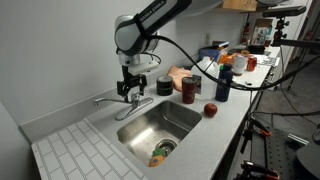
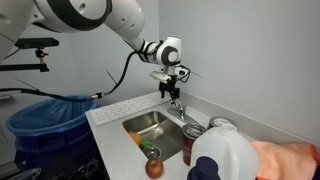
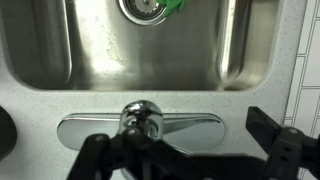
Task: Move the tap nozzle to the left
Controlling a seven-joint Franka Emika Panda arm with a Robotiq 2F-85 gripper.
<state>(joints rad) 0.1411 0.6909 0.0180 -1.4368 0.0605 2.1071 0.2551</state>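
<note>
1. The fingers (image 3: 280, 145) are spread wide and hold nothing.
2. The tap nozzle (image 1: 110, 101) sits just below and between them; I cannot tell whether they touch it.
3. Beyond the fingers lies the sink basin (image 3: 100, 50).
4. Judged from this, the gripper (image 1: 131, 94) is only in position, and the whole leftward swing remains.

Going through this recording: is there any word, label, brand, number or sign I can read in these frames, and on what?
No text can be read in any view.
Red can: any print is too blurred to read.
Blue bottle: any label is too small to read.
White jug: no print shows.
Sink and tap in the wrist view: no marks visible.
</note>
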